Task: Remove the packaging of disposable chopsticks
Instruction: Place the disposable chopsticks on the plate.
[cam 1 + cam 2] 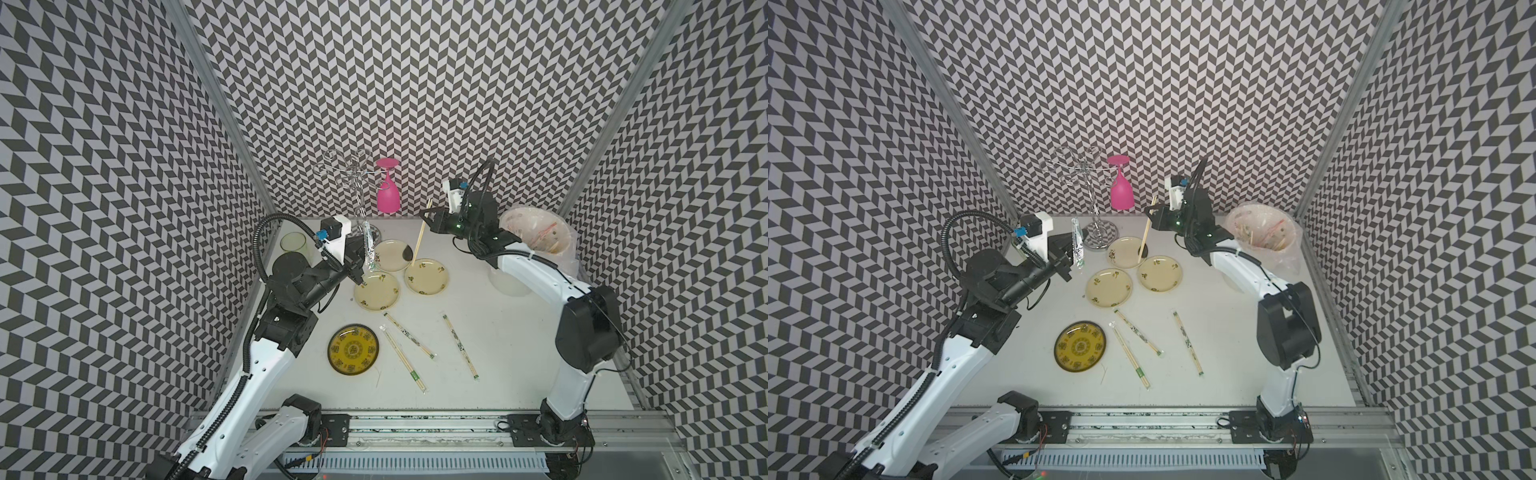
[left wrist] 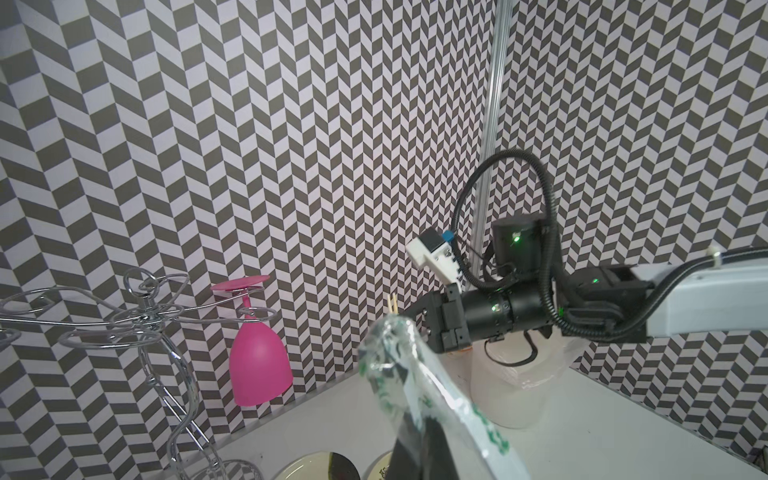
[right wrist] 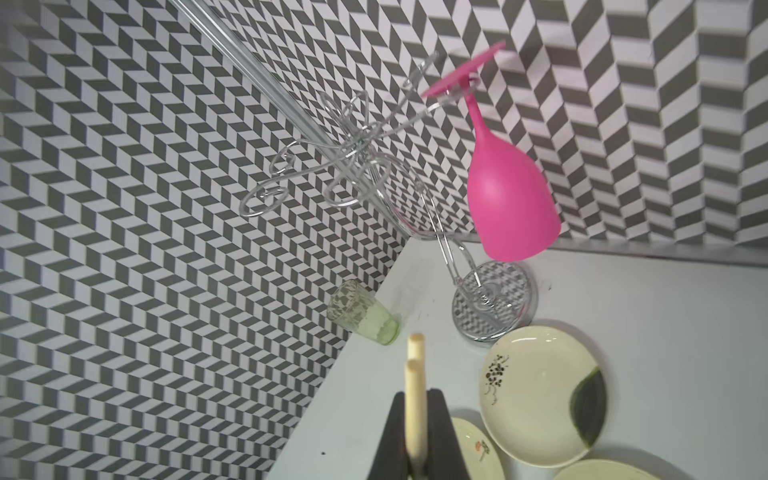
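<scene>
Sleeved chopsticks [image 1: 409,335] on the table [image 1: 519,332] before three plates [image 1: 428,278] (rack [image 1: 1099,233] behind them)

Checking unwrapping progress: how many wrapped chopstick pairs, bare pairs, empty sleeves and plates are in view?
Wrapped chopstick pairs: 3
Bare chopstick pair: 1
Empty sleeve: 1
Cream plates: 3
Dark plate: 1
Total: 9
</scene>
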